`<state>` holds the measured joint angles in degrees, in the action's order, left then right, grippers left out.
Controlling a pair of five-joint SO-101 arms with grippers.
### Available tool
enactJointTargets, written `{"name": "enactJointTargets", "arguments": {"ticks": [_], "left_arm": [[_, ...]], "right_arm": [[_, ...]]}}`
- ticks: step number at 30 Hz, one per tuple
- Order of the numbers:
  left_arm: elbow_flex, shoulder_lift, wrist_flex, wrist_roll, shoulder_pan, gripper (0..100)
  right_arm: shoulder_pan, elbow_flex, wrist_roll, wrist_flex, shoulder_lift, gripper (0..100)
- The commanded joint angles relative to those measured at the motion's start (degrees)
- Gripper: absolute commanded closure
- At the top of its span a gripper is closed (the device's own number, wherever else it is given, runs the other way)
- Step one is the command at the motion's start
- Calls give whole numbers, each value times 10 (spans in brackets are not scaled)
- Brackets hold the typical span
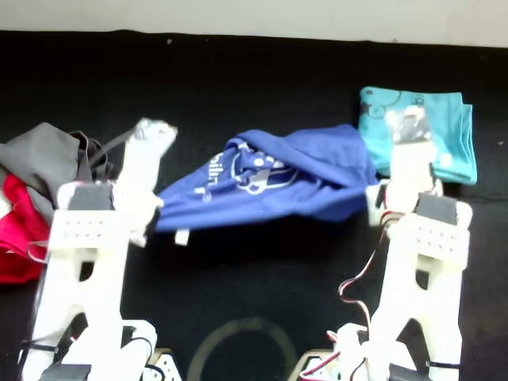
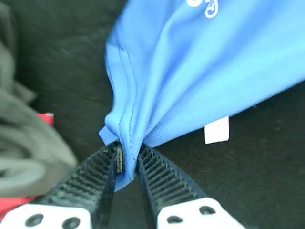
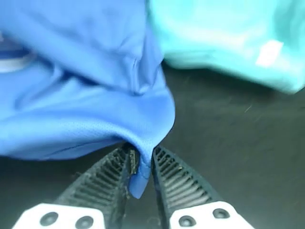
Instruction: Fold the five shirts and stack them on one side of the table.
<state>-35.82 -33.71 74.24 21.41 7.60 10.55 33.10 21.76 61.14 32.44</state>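
I see my left gripper (image 2: pixel 127 155) and right gripper (image 3: pixel 142 157) clamped on the left and right ends of the royal-blue printed fabric shirt (image 1: pixel 270 186), which is stretched mid-table between both forward-leaning arms.

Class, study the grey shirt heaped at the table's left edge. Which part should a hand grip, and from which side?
Probably the rumpled edge of the grey shirt facing the blue shirt, approached from above on that side. There the cloth stands up in folds; its outer part is a smooth mound lying over the red shirt.
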Motion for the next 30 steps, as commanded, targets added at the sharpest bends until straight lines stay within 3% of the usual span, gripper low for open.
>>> {"name": "enactJointTargets", "arguments": {"ticks": [1, 12, 17, 30], "left_arm": [[160, -6, 69, -21, -12, 992], [513, -10, 187, -47, -20, 992], [630, -10, 198, -47, -16, 992], [746, -11, 225, -47, -16, 992]], "right_arm": [[7, -126, -18, 7, 18, 993], [2, -434, -16, 93, 20, 993], [4, -558, -16, 125, 21, 993], [5, -779, -16, 190, 21, 993]]}}
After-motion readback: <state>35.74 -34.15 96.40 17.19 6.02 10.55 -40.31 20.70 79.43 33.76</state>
